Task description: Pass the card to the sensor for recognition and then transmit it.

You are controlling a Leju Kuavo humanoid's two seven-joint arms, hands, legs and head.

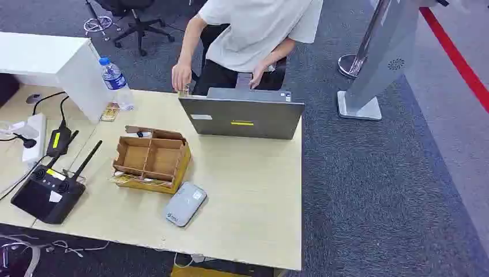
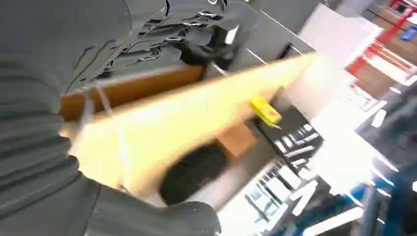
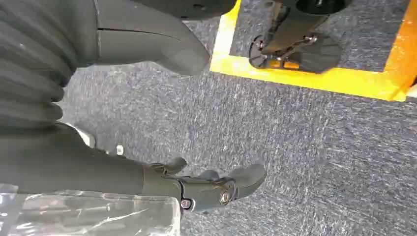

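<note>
The grey card sensor (image 1: pixel 184 203) lies flat near the table's front edge. Just behind it stands a brown cardboard box (image 1: pixel 151 160) with compartments, and yellowish cards (image 1: pixel 124 179) lie at its front left corner. More cards (image 1: pixel 109 112) lie by the water bottle. In the blurred left wrist view my left hand (image 2: pixel 44 162) is above the wooden table edge (image 2: pixel 196 108), its fingers (image 2: pixel 196 19) and thumb apart and nothing in them. My right hand (image 3: pixel 98 172) hangs over grey carpet, its fingers (image 3: pixel 221 189) loosely spread and empty.
A grey laptop (image 1: pixel 242 117) stands at the table's far side, with a person (image 1: pixel 254 34) in a white shirt behind it, one hand (image 1: pixel 181 75) at the table edge. A water bottle (image 1: pixel 116 82), a white box (image 1: pixel 52 63), a black remote (image 1: pixel 49 193) and a power strip (image 1: pixel 33 137) crowd the left.
</note>
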